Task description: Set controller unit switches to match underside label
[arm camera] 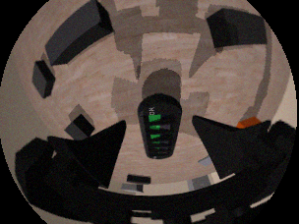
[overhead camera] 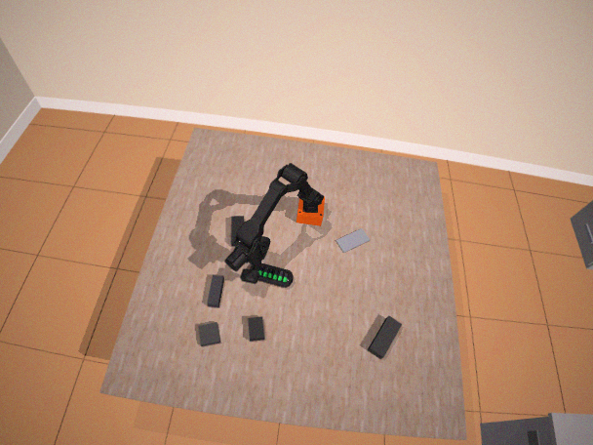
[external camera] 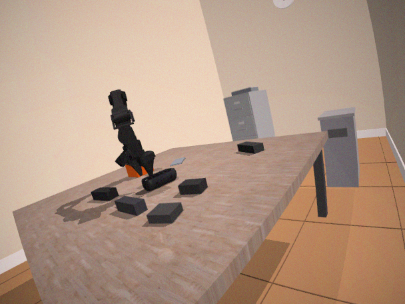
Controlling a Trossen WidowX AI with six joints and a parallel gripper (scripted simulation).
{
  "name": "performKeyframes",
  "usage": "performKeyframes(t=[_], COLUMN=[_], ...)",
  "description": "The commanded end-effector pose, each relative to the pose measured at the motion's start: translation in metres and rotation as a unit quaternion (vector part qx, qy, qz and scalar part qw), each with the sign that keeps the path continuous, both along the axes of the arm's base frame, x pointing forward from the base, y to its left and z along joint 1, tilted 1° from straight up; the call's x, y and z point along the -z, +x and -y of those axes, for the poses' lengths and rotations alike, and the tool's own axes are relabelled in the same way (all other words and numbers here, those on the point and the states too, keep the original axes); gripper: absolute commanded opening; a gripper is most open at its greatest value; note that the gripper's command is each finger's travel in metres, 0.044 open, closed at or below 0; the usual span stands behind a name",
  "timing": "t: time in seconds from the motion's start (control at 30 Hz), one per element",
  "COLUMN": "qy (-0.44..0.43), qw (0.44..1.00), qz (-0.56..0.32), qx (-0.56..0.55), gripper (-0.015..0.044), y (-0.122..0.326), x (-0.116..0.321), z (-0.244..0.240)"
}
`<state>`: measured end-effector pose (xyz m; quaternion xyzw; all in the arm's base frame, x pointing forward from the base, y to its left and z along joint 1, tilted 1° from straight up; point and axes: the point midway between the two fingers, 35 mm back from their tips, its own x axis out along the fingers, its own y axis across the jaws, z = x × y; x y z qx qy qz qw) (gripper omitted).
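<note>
The dark grey controller unit point(overhead camera: 288, 281) point(external camera: 160, 180) point(arm camera: 159, 102) sits on the bench with its switches facing up. In the top view a row of green switch ends shows along its top. The wrist view shows green patches on the left side of the switch row and small "ON" print at the near end; the far switches are too small to read. The underside label is hidden. My gripper point(overhead camera: 258, 271) point(external camera: 146, 174) point(arm camera: 159, 121) is open and empty. Its fingers stand apart, one on each side of the unit in the wrist view, by the unit's left end in the top view.
Dark blocks point(overhead camera: 216, 291) point(external camera: 130, 205) lie left of and in front of the unit; another dark block point(overhead camera: 385, 338) point(external camera: 250, 147) lies far right. A thin grey plate point(overhead camera: 352, 240) point(external camera: 178, 162) lies right of the orange arm base point(overhead camera: 310, 217) point(external camera: 133, 171).
</note>
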<state>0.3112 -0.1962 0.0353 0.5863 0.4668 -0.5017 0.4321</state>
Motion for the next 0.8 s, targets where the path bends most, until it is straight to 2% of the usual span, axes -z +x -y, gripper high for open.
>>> performKeyframes(t=[0.0,0.43,0.57,0.77], qy=[0.005,0.007,0.007,0.007], qw=[1.000,1.000,1.000,1.000], qz=[-0.001,-0.002,-0.002,-0.002], qx=[-0.002,-0.001,-0.001,-0.001], gripper=[0.0440,0.0440,0.0335,0.0325], y=[-0.001,-0.002,-0.002,-0.002], x=[0.009,0.027,0.027,0.027], z=[-0.001,-0.001,-0.001,-0.001])
